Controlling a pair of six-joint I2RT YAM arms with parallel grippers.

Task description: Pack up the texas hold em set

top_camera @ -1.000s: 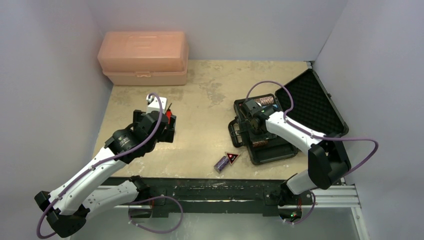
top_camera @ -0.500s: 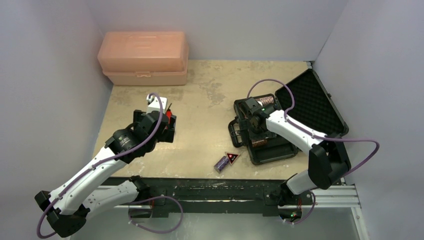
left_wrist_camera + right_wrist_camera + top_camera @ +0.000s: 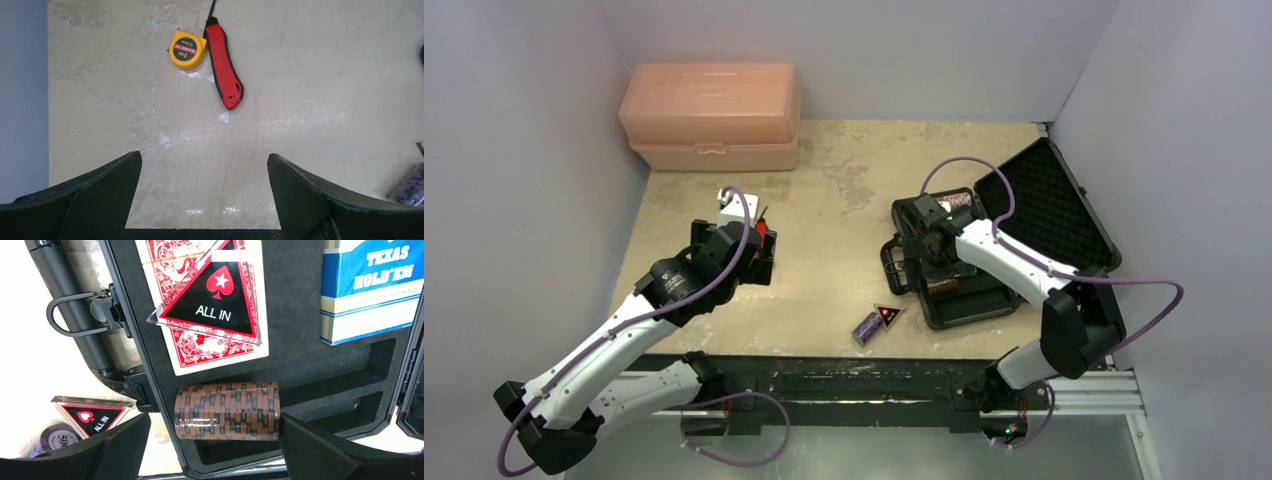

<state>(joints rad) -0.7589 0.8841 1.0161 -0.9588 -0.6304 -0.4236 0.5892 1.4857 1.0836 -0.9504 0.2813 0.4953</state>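
Brown chip stack (image 3: 226, 410) in foam-lined case (image 3: 292, 315)

A beige desk (image 3: 844, 190), mottled with pale stains, is spread below the left tool (image 3: 204, 157) and the right tool (image 3: 215, 417). It is enclosed by plain pale walls (image 3: 904, 50) beyond the tools and to either side. Soft, even light is cast throughout.

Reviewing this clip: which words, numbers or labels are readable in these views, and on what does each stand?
"ALL IN": triangular token lying on the red cards in the case.
"TEXAS HOLD'EM": blue card box in the case.
"ALL IN": second token outside the case.
"50", the rest cut off: purple chips beside it.
"2m": tape measure; its smaller print is too small to read.
Top view: nothing readable.
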